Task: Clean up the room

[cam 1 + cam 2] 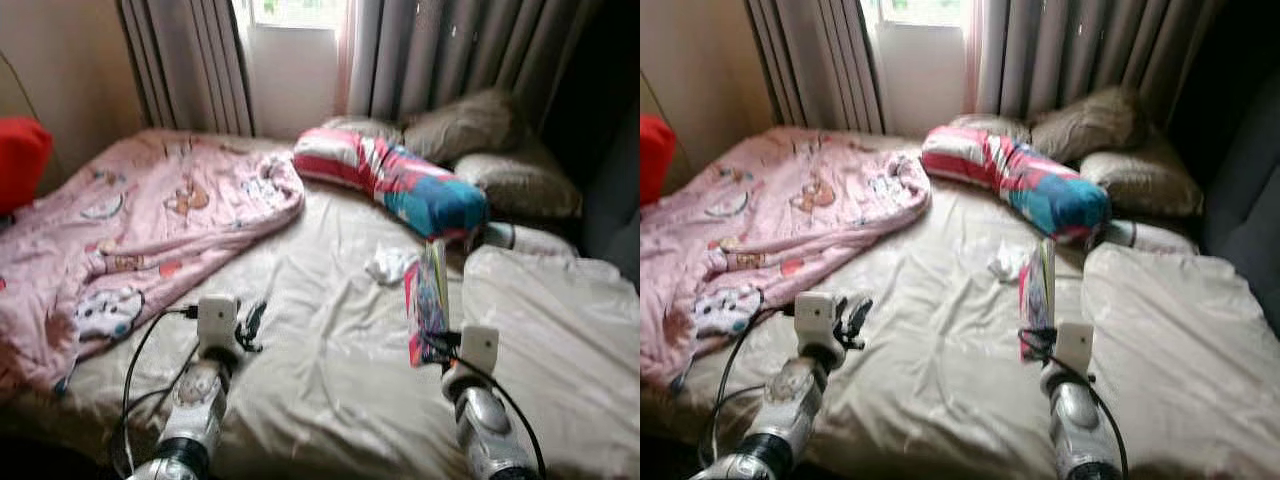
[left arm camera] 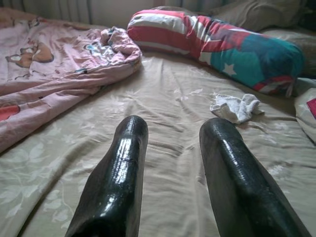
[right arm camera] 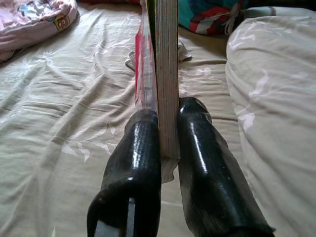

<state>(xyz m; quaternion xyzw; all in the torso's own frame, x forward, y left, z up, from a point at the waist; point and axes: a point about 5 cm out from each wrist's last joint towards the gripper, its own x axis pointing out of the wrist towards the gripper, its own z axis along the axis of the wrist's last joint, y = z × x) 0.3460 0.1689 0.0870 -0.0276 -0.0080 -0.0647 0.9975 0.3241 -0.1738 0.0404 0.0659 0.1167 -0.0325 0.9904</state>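
The book [image 1: 428, 300], pinched low on one edge by the right claw [image 3: 168, 143] while the left claw [image 2: 170, 148] is held spread, could be levered loose toward the sock [image 1: 388, 265] at 11 o'clock.

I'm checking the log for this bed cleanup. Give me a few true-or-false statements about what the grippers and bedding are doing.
1. The right gripper holds a book upright. True.
2. The left gripper holds the white cloth. False: its jaws are open and empty, and the cloth lies apart on the sheet.
3. The pink blanket lies on the bed's left side. True.
4. The bolster is plain grey. False: it is red, white and blue.
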